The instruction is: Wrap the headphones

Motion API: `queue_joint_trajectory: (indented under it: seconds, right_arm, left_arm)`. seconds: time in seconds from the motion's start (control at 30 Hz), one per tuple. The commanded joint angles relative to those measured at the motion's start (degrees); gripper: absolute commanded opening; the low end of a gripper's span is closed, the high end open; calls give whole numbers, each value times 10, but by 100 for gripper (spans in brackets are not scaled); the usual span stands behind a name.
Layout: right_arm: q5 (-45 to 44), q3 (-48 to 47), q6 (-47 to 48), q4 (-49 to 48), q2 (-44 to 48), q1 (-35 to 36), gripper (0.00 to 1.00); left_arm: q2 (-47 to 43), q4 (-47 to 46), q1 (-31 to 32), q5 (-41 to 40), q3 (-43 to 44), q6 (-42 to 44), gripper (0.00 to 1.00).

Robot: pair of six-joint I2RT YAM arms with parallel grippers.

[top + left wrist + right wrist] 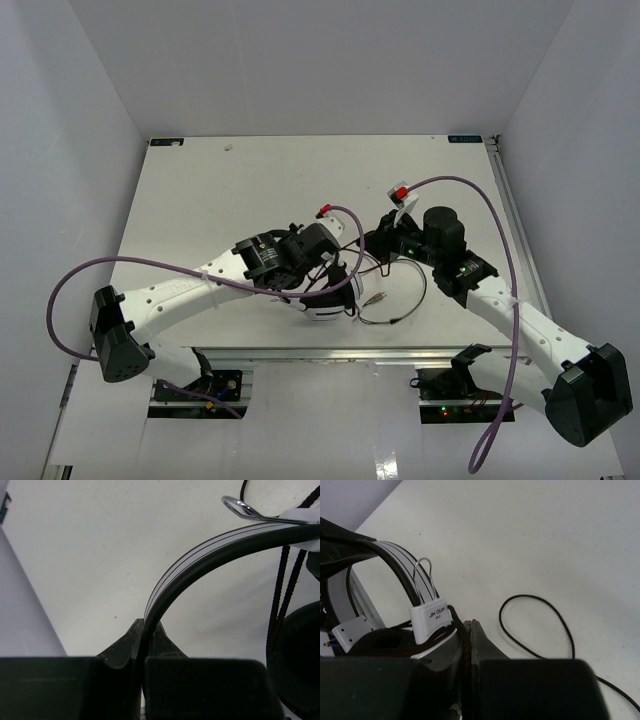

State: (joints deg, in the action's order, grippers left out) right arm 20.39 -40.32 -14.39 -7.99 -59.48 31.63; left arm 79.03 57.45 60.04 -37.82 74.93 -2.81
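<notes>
Slack shows plainly from above: loose cord point(400, 321) loops on the table point(200, 200) just right of the headphones point(327, 306), which are held up over the middle of the table. Your left gripper point(338, 272) is closed on them. The right gripper point(378, 243) hangs just beside, to the right. How the headset lies is mostly hidden under the wrists here.

From the left wrist, the jaws are clenched on the headband point(200, 555), which stands edge-on between the fingertips point(120, 650). The band arcs from that grip up and to the right, so its long axis runs away from this camera toward a binder clip point(240, 505). Two cord strands hang by the dark ear pad point(300, 655).

From the right wrist, the jaws are pinched tight on a thin dark strand, the cord by the look of it, just beside the white binder clip on the band. A slack loop trails over the table behind.

You look to be mid-wind. Brace the headband with the left and lead the cord round under light tension. Lay each turn flat beside the clip and watch that the loose loop doesn't snag.
</notes>
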Motion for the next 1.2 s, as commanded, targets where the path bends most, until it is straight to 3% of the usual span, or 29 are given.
queue_joint_trajectory:
  seconds: [0.0,0.13,0.27,0.43,0.7,0.87,1.0,1.17]
  right_arm:
    - [-15,-47,0,68,45,5,8]
    - [28,-17,-11,42,78,22,8]
    - [68,15,-34,-6,102,55,8]
    - [34,20,-41,-14,106,105,8]
    - [8,51,-55,-95,87,187,9]
    - [-57,92,-42,-132,92,236,13]
    - [-130,106,-23,-134,99,269,13]
    - [-194,104,-12,-132,97,318,13]
  left_arm:
    - [11,25,20,-178,38,-1,0]
    - [31,17,23,-256,46,-29,0]
    - [66,75,23,-302,75,-146,0]
    - [117,194,23,-288,152,-303,0]
    - [132,231,23,-274,190,-423,0]
    - [114,216,23,-242,216,-458,0]
    - [74,141,23,-200,211,-406,0]
    - [47,102,23,-174,208,-406,0]
